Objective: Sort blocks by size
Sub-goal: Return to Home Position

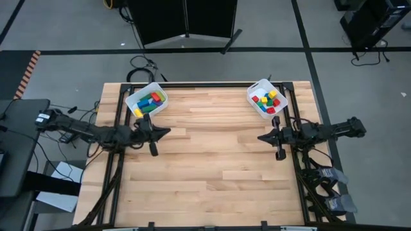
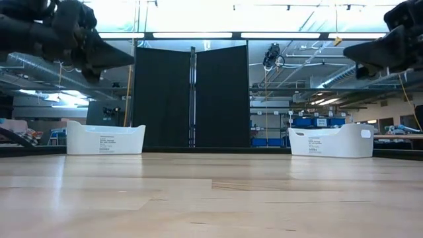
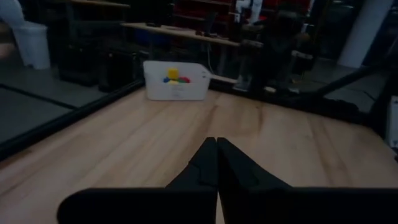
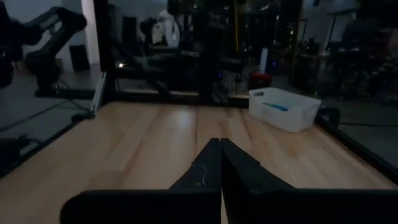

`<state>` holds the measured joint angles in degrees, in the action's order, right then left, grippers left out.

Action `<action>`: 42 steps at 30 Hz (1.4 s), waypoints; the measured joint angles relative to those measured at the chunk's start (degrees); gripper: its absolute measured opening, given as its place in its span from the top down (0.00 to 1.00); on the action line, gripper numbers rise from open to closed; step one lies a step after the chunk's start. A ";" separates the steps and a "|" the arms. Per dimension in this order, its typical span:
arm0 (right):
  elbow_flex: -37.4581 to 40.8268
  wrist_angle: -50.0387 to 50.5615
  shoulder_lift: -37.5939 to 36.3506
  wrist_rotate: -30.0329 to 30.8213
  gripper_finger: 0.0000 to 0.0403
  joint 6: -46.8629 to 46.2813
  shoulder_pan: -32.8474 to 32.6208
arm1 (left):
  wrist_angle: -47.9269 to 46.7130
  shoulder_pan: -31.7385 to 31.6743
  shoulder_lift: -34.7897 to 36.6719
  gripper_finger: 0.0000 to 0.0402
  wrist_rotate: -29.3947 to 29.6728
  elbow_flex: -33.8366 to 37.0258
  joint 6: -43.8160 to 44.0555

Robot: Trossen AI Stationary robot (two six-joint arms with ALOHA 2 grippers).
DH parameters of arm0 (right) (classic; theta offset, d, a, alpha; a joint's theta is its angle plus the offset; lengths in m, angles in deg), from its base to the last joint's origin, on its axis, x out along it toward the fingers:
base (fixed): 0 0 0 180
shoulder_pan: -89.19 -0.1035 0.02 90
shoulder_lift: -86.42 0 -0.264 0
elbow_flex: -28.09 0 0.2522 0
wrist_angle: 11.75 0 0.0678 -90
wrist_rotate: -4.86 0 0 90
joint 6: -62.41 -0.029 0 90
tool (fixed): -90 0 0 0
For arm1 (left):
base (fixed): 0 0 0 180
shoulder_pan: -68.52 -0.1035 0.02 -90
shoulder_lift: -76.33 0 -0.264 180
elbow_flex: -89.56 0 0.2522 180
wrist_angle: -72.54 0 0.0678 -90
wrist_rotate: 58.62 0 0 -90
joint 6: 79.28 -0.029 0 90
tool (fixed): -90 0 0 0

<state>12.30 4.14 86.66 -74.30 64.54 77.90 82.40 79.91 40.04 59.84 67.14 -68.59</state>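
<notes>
Blocks all binned, arms lying inward over the light wooden table
The small coloured blocks sit in two white plastic bins at the table's far corners, none on its bare top. The left gripper and right gripper, both pinched together and empty, face each other across the table's middle.

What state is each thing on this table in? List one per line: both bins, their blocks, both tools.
Left white bin: upright, partly filled.
Right white bin: upright, partly filled.
Left bin's blocks: piled inside.
Right bin's blocks: piled inside.
Left tool: shut, empty, above the wooden table.
Right tool: shut, empty, above the table.
</notes>
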 joint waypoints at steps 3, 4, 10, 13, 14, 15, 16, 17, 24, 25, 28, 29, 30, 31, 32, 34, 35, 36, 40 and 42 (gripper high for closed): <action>-1.68 6.02 -0.11 0.03 0.99 -1.15 0.02 | 0.22 -2.16 0.75 1.00 -0.94 0.79 -0.22; -1.99 7.27 -0.07 0.05 0.99 -1.99 0.02 | 0.34 -2.46 1.18 1.00 -0.93 0.98 -0.98; -1.93 6.84 -0.10 0.01 0.99 -2.98 0.04 | -6.77 -2.35 10.20 1.00 0.95 1.56 -4.42; -1.78 6.06 -0.07 0.01 0.99 -2.53 0.04 | -13.08 -1.71 16.88 1.00 0.58 1.56 -4.49; -1.78 6.06 -0.07 -0.02 0.99 -2.57 0.04 | -15.38 -1.50 19.30 1.00 0.57 1.56 -4.47; -1.78 6.04 -0.07 -0.13 0.99 -2.74 0.04 | -17.34 -1.33 21.37 1.00 0.42 1.56 -4.50; -1.76 6.04 -0.07 -0.39 0.99 -3.05 0.04 | -19.17 -1.15 23.62 1.00 0.26 1.56 -4.49; -1.76 6.04 -0.07 -0.51 0.98 -3.42 0.04 | -21.18 -1.01 25.93 1.00 -0.28 1.56 -4.48; -1.74 6.01 0.01 -0.44 0.94 -12.93 0.04 | -29.51 -0.80 36.35 1.00 -5.37 1.41 -4.70; -1.71 6.04 0.01 -0.17 0.93 -12.92 0.07 | -29.74 -0.78 36.26 1.00 -6.51 1.39 -4.82; -1.61 5.41 0.60 0.25 0.91 -12.89 0.17 | -28.00 -0.78 36.33 1.00 -10.01 1.94 -5.94; -1.58 5.41 0.59 0.25 0.91 -12.89 0.17 | -27.33 -0.78 36.39 1.00 -10.33 2.37 -5.99; -1.58 5.31 0.58 0.21 0.90 -12.80 0.17 | -26.58 -0.79 36.35 1.00 -11.02 2.77 -6.21; -1.58 5.23 0.60 0.18 0.90 -12.63 0.17 | -24.94 -0.81 36.28 1.00 -11.91 3.46 -6.74; -1.58 5.27 0.60 0.17 0.90 -12.64 0.17 | -22.71 -0.80 36.31 1.00 -12.89 4.43 -7.37; -1.58 5.16 0.60 0.12 0.90 -12.61 0.17 | -17.91 -0.78 36.35 1.00 -13.79 6.76 -7.67; -1.58 5.14 0.60 0.05 0.90 -12.61 0.17 | -15.70 -0.78 36.32 1.00 -14.40 7.92 -7.84; -1.58 5.18 0.60 0.03 0.90 -12.57 0.17 | -15.70 -0.79 36.28 1.00 -14.87 8.16 -8.38; -1.58 4.73 0.56 -0.02 0.91 -12.50 0.17 | -15.00 -0.84 36.30 1.00 -15.26 8.14 -10.88; -1.58 4.74 0.56 -0.02 0.91 -12.50 0.17 | -15.29 -0.84 36.30 0.99 -14.73 8.14 -12.87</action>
<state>10.72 8.88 87.22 -74.31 52.04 78.08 67.11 79.06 76.34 45.11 75.28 -81.46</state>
